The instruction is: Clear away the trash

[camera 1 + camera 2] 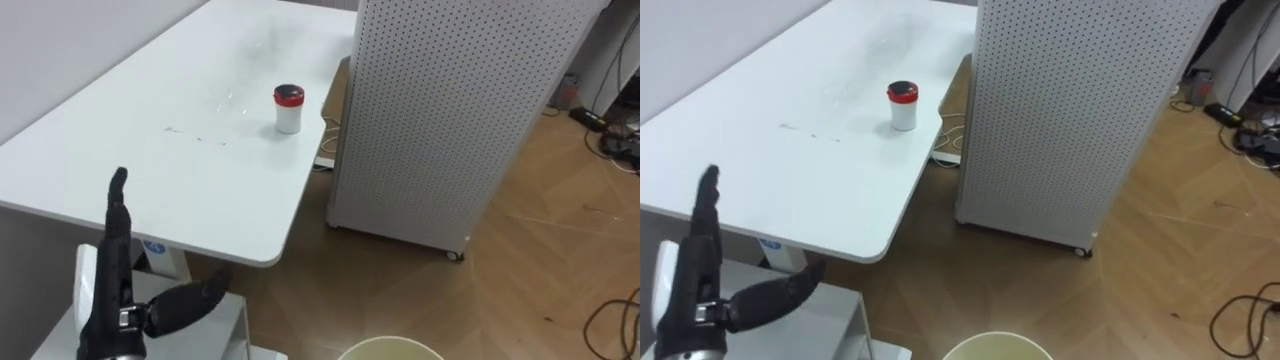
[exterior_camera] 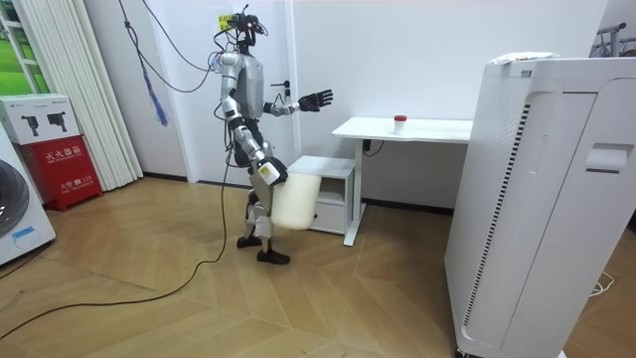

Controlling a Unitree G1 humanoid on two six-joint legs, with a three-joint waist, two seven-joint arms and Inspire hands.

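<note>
The robot is standing on the wood floor off the counter's [image 2: 402,128] short end, facing it, in the room view.

1. Left hand [image 1: 112,295]: the arm is reaching forward at chest height toward the counter. The hand is hovering just short of the counter's near edge, spread open, fingers [image 1: 118,195] pointing forward and the thumb sticking out sideways. It is holding nothing and touching nothing.

2. Right hand [image 2: 268,173]: the arm is hanging low at the robot's side, well short of the counter, against the top of a white pail [image 2: 295,204]. This hand is gripping the pail. The pail's rim [image 1: 390,349] is showing below the counter's near corner in the eye views.

3. Task item: a small white jar with a red lid [image 1: 288,109] is standing upright on the counter, close to its right-hand long edge and well beyond the left hand.

4. Surroundings: a tall white perforated cabinet [image 1: 440,110] is standing on the floor just beside the counter's right-hand edge. A white drawer unit [image 2: 333,189] is sitting under the counter's near end.
</note>
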